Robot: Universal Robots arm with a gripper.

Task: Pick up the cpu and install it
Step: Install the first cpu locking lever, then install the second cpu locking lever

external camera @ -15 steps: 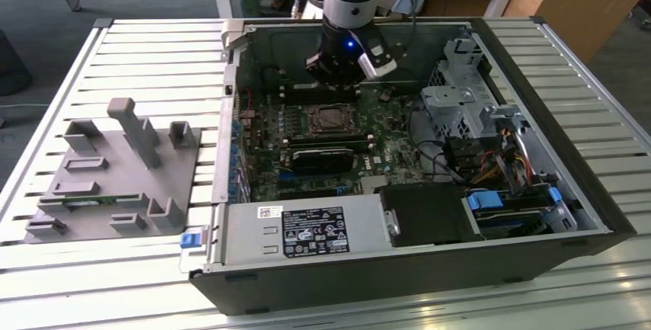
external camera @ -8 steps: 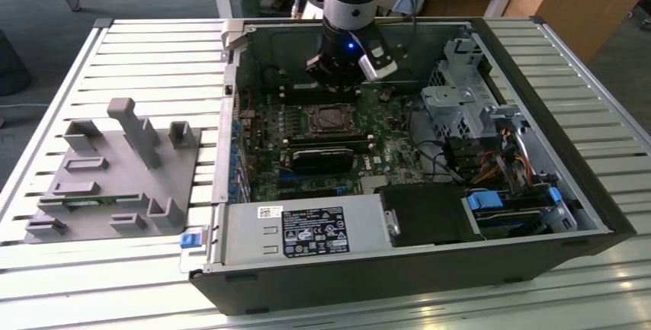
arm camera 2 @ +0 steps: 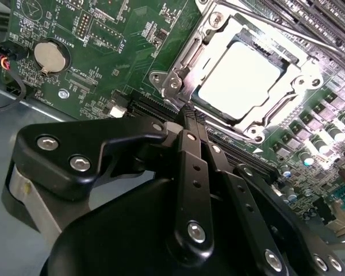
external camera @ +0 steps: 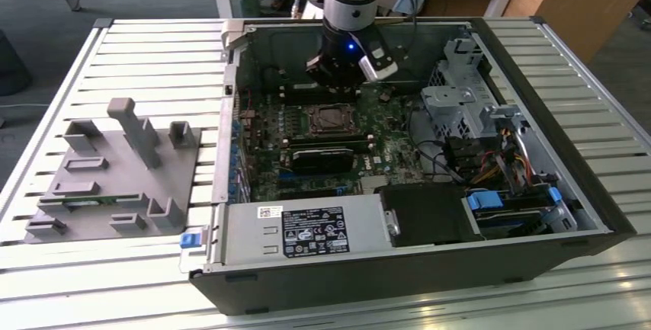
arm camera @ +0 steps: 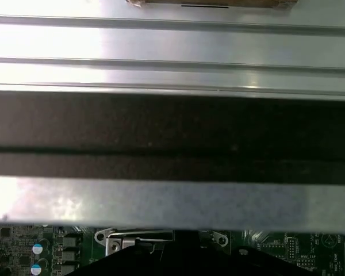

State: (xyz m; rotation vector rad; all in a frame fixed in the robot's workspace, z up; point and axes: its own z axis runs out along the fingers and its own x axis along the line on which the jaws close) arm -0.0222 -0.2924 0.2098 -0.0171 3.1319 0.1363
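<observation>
I have the gripper (arm camera 2: 191,115) hanging inside the open case (external camera: 569,193), just past the far edge of the socket (external camera: 331,119) in the exterior view. In the second wrist view its fingers (arm camera 2: 190,167) are pinched together with nothing between them. The cpu (arm camera 2: 237,80) already lies flat in the socket, square in its metal frame (arm camera 2: 178,75), its bright top level and uncovered. So the chip looks placed, though I cannot tell whether the frame is latched. The grey tray (external camera: 102,185) sits on the table (external camera: 152,48), well off to the exterior view's left. To do this well, I would keep the closed fingers off the chip's top and off the memory slots (arm camera 2: 310,17) beside the socket, and avoid any sideways nudge that could skew the chip on its pins.
</observation>
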